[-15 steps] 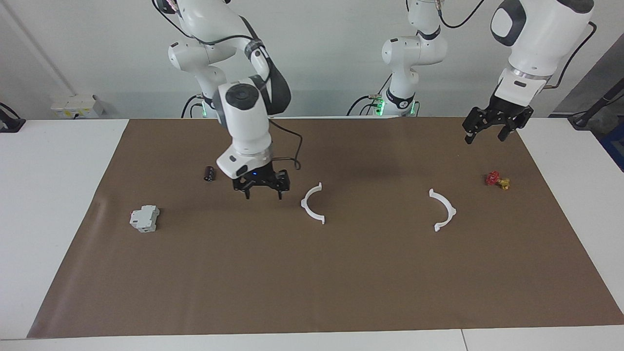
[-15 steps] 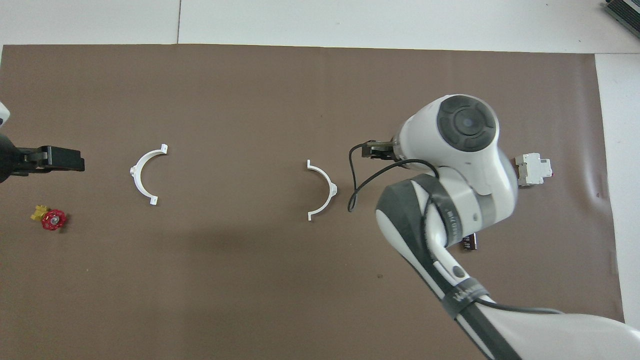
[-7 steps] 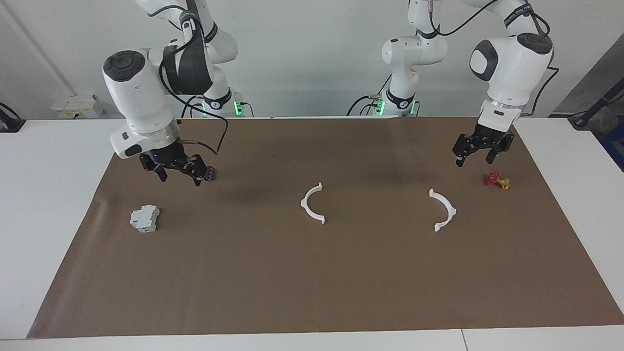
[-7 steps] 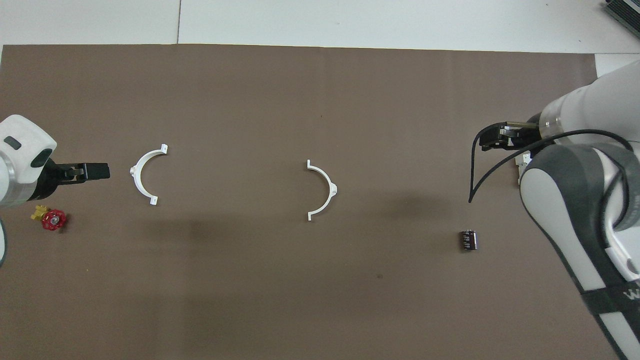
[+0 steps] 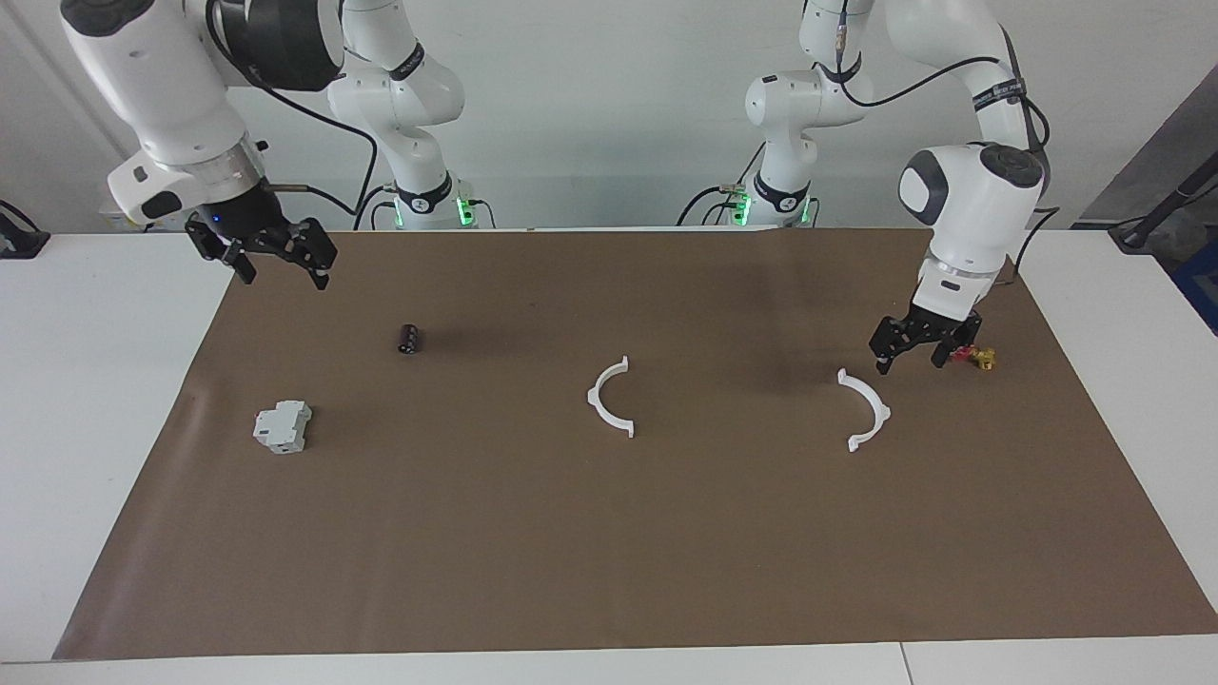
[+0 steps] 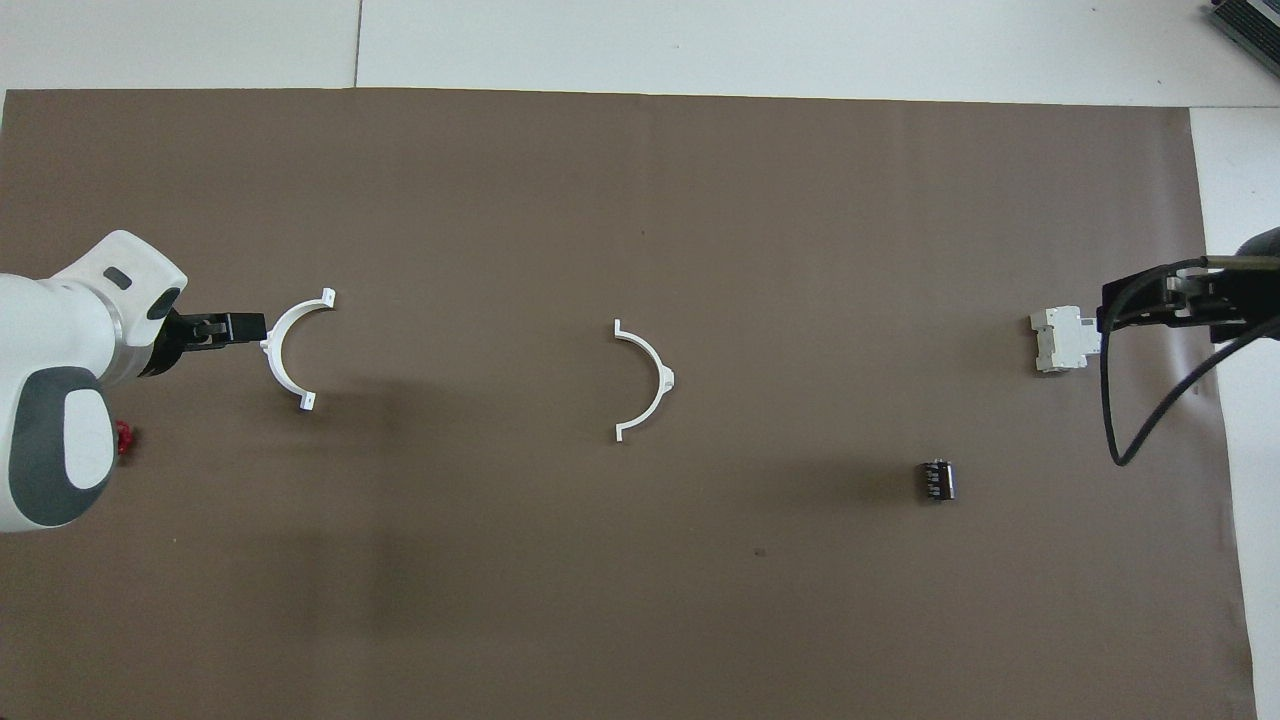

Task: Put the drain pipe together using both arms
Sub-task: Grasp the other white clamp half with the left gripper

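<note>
Progress: nothing joined yet; both halves of the drain pipe lay loose on the brown mat of the desk [image 5: 114, 400], well apart.
Half-ring A [image 5: 610, 398]: near the middle of the mat, flat.
Half-ring B [image 5: 865, 410]: toward the left arm's end, flat, untouched.
Look: thin white plastic semicircles with small tabs at the ends and one at mid-arc; their open sides faced each other.
Left end effector [image 5: 920, 348]: low, just beside half-ring B, fingers spread, holding nothing.
Right end effector [image 5: 271, 257]: raised over the mat's edge at the right arm's end, fingers spread, empty.
Remaining (judgement): grasp each half, bring the open sides together, mate the tabs.
Bystanders: grey-white block [image 5: 282, 426], black cylinder [image 5: 409, 339], red-and-yellow valve [image 5: 977, 357].
</note>
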You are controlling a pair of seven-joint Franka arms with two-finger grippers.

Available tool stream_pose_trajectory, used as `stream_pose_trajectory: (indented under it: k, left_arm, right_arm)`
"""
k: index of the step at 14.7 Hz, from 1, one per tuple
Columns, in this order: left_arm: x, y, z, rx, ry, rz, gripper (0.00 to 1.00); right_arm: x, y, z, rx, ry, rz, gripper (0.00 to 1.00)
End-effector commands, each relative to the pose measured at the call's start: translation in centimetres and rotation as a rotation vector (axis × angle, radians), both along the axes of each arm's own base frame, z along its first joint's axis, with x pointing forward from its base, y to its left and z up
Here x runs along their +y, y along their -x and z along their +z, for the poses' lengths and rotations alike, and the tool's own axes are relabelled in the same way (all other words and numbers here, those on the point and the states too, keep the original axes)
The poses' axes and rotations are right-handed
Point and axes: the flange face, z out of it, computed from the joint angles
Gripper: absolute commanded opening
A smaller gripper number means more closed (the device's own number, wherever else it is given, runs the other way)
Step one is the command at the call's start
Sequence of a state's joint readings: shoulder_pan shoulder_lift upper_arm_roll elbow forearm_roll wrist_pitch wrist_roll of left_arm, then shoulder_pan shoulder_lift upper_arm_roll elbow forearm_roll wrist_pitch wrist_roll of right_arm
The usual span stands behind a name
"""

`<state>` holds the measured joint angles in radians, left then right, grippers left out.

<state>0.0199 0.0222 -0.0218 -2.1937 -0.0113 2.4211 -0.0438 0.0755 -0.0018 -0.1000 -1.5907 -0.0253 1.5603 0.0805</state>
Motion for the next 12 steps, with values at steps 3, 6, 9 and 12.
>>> stream_pose_trajectory:
  k: [3, 6, 9, 12]
  left_arm:
    - [0.4, 0.6, -4.4, -0.005, 0.012, 0.015, 1.00]
    - [0.3, -0.4, -7.2, -0.037, 0.016, 0.032, 1.00]
    - [0.6, -0.8, -8.2, -0.048, 0.013, 0.028, 1.00]
    - [0.3, -1.0, -8.8, -0.055, 0.016, 0.033, 1.00]
  right_arm:
    - [0.3, 0.9, -0.6, 0.041, -0.007, 0.032, 1.00]
    - [0.1, 0.9, -0.6, 0.036, 0.005, 0.093, 1.00]
    - [-0.4, 0.8, 0.4, 0.036, 0.003, 0.116, 1.00]
    - [-0.6, 0.7, 1.0, 0.043, 0.018, 0.117, 1.00]
